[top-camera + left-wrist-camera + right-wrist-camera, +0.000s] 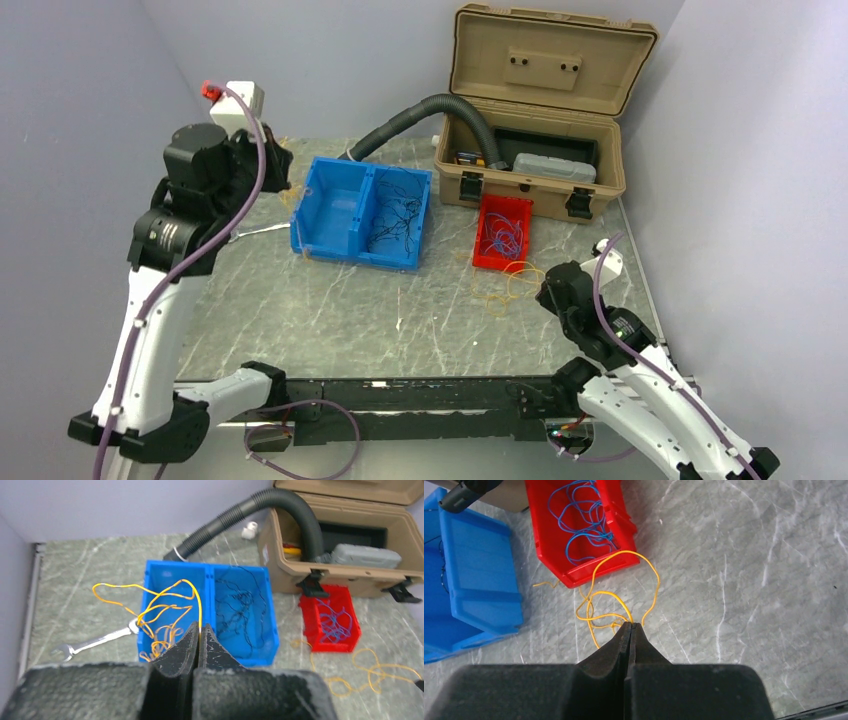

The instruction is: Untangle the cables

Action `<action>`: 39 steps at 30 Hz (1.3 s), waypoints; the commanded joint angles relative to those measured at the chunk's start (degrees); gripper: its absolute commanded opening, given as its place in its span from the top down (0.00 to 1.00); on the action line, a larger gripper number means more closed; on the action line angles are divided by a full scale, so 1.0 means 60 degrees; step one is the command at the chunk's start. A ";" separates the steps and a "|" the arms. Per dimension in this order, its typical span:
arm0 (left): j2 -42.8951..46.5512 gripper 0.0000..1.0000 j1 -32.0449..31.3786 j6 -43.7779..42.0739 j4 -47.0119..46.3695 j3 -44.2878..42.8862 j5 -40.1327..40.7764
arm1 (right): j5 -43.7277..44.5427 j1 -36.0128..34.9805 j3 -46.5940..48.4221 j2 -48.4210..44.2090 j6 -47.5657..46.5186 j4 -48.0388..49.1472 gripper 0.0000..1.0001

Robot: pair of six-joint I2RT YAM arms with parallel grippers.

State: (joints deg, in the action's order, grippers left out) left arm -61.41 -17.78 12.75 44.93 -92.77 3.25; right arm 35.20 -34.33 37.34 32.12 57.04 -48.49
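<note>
My left gripper is shut on one yellow-orange wire. A tangle of yellow-orange wires hangs from it above the left compartment of the blue bin. Thin black wires lie in the bin's right compartment. My right gripper is shut low over the table, its tips on a loop of a second yellow-orange tangle in front of the red bin. Blue wires lie in the red bin. In the top view the left gripper is high at the back left and the right gripper at the right.
An open tan toolbox stands at the back right, with a thick grey corrugated hose curving out of it. A silver wrench lies left of the blue bin. Grey walls close the table on the left, back and right.
</note>
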 commanded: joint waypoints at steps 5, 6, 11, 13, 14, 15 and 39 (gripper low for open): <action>-0.2000 1.00 0.0686 -0.0793 -0.0777 -0.1633 0.0623 | -0.0480 -0.0007 0.0510 0.0202 -0.0854 0.0816 1.00; -0.2311 1.00 0.0824 -0.0785 -0.0901 -0.1763 0.0513 | -0.0495 -0.0017 0.0525 0.0201 -0.0875 0.0820 1.00; -0.3364 1.00 0.1211 -0.0464 -0.1285 -0.1930 -0.0426 | -0.0492 0.0001 0.0513 0.0145 -0.0957 0.0845 1.00; -0.3532 1.00 0.1213 -0.0364 -0.1618 -0.1377 -0.0837 | -0.0476 -0.0010 0.0488 0.0131 -0.0952 0.0845 1.00; -0.3580 1.00 0.1219 -0.0256 -0.1814 -0.0995 -0.0887 | -0.0487 -0.0012 0.0472 0.0130 -0.0931 0.0856 1.00; -0.3623 1.00 0.1220 -0.0193 -0.2020 -0.0435 -0.0950 | -0.0501 0.0006 0.0446 0.0128 -0.0925 0.0881 1.00; -0.3078 0.16 0.1104 0.0302 -0.1549 0.1346 -0.3865 | -0.9488 -0.0386 0.3159 0.2168 -0.4849 0.4200 1.00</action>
State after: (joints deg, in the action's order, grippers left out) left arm -87.13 -10.57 16.86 35.03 -84.55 -15.92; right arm -12.73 -35.81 49.89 43.75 31.40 -27.49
